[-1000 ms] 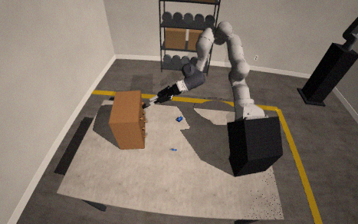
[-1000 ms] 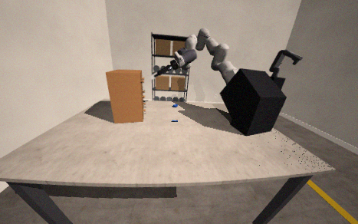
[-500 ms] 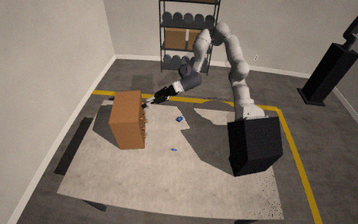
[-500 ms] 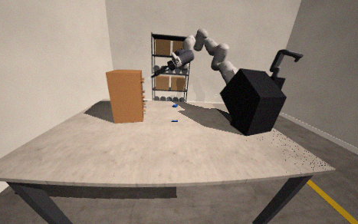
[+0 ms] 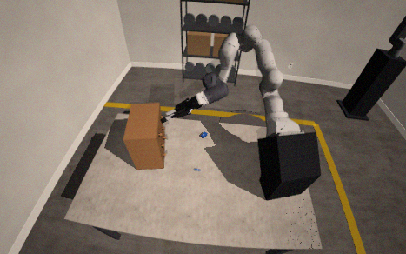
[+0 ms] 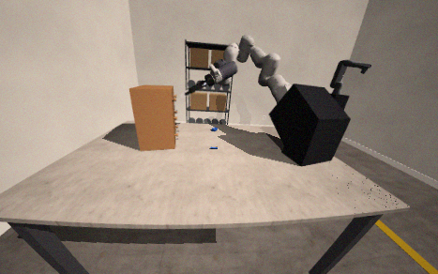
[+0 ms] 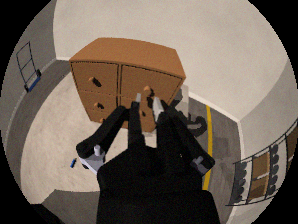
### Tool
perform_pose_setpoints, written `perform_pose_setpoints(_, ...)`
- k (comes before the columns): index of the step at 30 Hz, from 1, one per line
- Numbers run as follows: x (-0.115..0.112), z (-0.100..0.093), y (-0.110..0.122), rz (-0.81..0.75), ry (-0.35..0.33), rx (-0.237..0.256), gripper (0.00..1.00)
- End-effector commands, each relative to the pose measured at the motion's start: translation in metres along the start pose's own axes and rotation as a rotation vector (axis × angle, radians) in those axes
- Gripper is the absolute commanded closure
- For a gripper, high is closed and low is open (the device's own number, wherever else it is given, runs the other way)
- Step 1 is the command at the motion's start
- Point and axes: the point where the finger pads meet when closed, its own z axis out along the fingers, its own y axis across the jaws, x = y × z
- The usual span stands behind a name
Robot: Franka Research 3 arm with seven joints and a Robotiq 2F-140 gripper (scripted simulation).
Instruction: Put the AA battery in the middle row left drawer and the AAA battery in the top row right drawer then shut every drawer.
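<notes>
Lining up on the top-right drawer [image 7: 142, 74], apparently to pull it.
Chest [image 5: 143, 135] [image 6: 154, 117] [image 7: 132, 52] at left, knob [image 7: 147, 90] jutting from its front toward the gripper [image 5: 164, 118] [image 6: 188, 92] [image 7: 146, 100], which slopes down, slightly spread, nothing pinched; rightward on the desk [image 5: 173, 204] [image 6: 187, 188] [image 7: 45, 135], two blue batteries, the smaller [image 5: 196, 170] [image 6: 214, 147] lying roughly chestward.

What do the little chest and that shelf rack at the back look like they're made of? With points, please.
The chest [image 5: 140, 123] [image 6: 154, 117] [image 7: 132, 50]: probably wood, matte, going by its even orange-brown colour; painted board is possible. The shelf rack [image 5: 183, 43] [image 6: 186, 84]: likely dark-painted metal, judging by its thin, straight posts.
</notes>
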Motion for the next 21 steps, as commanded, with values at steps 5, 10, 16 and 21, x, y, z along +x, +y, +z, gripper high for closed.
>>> perform_pose_setpoints(5,-0.0018,0.0008,-0.0004,-0.001,-0.002,0.003,0.8)
perform_pose_setpoints(10,-0.0026,0.0011,-0.0006,-0.001,-0.002,0.003,0.8)
perform_pose_setpoints(16,-0.0036,0.0014,-0.0009,-0.001,-0.002,0.003,0.8)
perform_pose_setpoints(21,-0.0037,0.0015,-0.0009,-0.001,-0.002,0.003,0.8)
